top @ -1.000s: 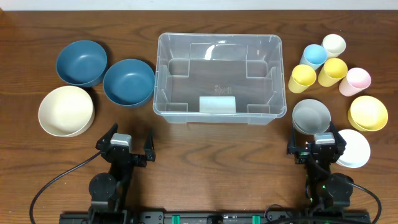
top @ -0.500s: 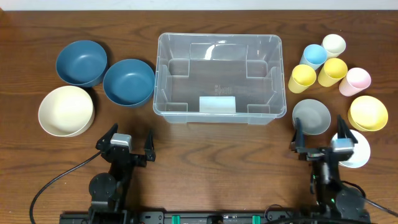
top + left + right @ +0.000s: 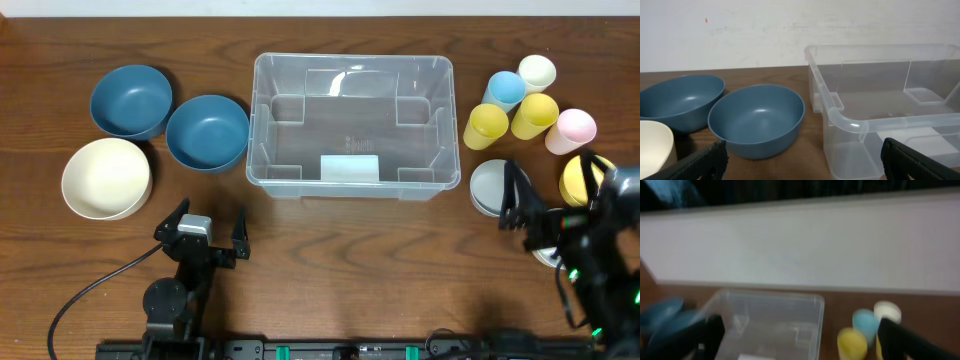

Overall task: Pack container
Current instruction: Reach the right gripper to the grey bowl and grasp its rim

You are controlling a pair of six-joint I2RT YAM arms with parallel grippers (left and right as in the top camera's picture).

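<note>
The clear container (image 3: 350, 125) stands empty at the table's middle, its whitish label on the near wall. It also shows in the left wrist view (image 3: 890, 115) and, blurred, in the right wrist view (image 3: 770, 320). My left gripper (image 3: 210, 232) is open and empty, low in front of the container's left corner, and shows open in its own view (image 3: 810, 167). My right gripper (image 3: 552, 188) is open and empty, raised over the grey bowl (image 3: 488, 187) and the yellow bowl (image 3: 572, 180); its own view (image 3: 800, 345) is blurred.
Two blue bowls (image 3: 131, 100) (image 3: 207, 131) and a cream bowl (image 3: 106, 177) sit left of the container. Right of it stand a blue cup (image 3: 505, 88), a cream cup (image 3: 537, 70), two yellow cups (image 3: 486, 124) (image 3: 535, 113) and a pink cup (image 3: 572, 128). A white plate is mostly hidden under my right arm.
My right arm has risen and swung to the right, now over the grey and yellow bowls and covering the white plate. The left arm has not moved.
</note>
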